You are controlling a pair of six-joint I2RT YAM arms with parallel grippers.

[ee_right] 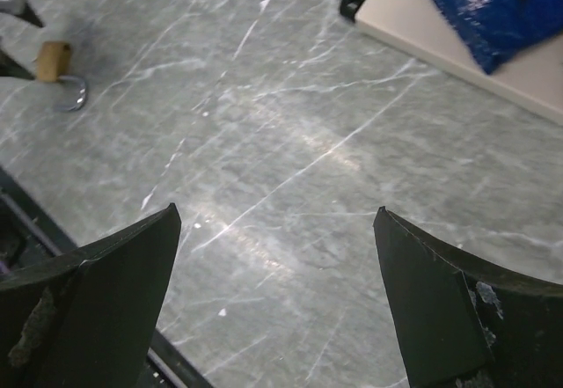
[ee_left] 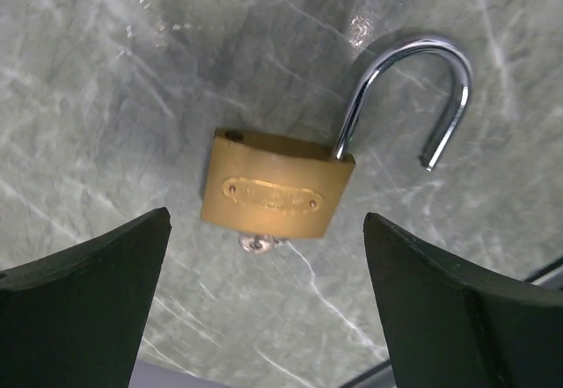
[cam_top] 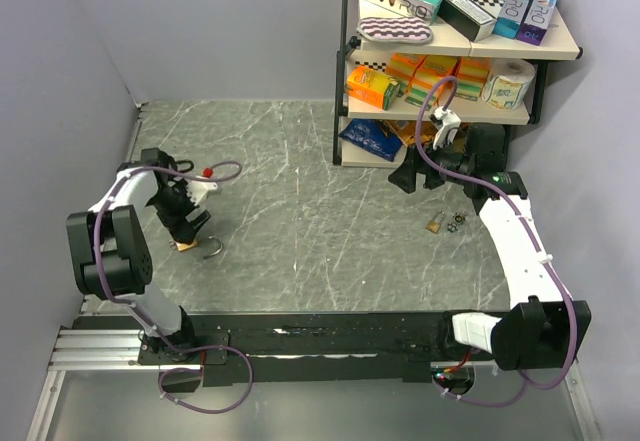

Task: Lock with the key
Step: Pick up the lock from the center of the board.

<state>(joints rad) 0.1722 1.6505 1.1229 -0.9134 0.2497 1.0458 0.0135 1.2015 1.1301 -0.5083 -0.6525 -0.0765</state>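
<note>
Padlock lies on the surface below the left tool, fingers spread, shackle swung open — its stamped label unreadable. Right tool gapes too, empty. Boxes on the shelf read "PRO" — faintly.

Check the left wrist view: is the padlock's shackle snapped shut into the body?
No, the shackle stands swung open, with its free end hanging clear of the brass padlock body.

Bare worktop flanks the padlock on both sides inside the wide-spread left claw; its open shackle juts to one side. The shelf rack blocks the far right corner, with another padlock lying near its foot.
</note>
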